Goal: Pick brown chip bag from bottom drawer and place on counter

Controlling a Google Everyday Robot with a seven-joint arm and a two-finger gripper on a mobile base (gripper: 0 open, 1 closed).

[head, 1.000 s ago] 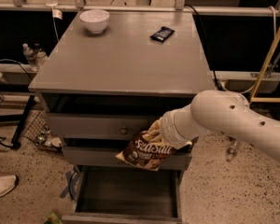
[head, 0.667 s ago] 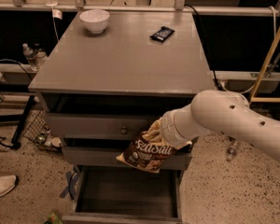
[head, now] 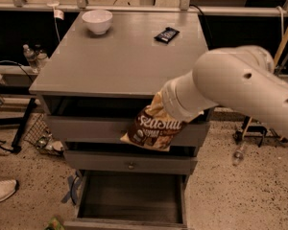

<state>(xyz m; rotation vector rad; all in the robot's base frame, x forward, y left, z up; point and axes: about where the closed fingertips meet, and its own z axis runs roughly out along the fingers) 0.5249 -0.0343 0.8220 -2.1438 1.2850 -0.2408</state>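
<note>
On the bench [head: 115,61] a white bowl [head: 97,20] sits at its far left corner and a small black wrapper [head: 166,34] toward its far right. Below the bench's front edge the bottom drawer [head: 129,198] stands pulled open, and the brown chip bag [head: 154,127] is already out of it, hanging just under the bench's front lip. The claw [head: 161,103], largely hidden behind the white arm [head: 230,83] reaching in from the bench's right, grips the bag by its upper end. The pick looks done — what is left is the lift above the bench's edge, the carry over its top, and the release.
</note>
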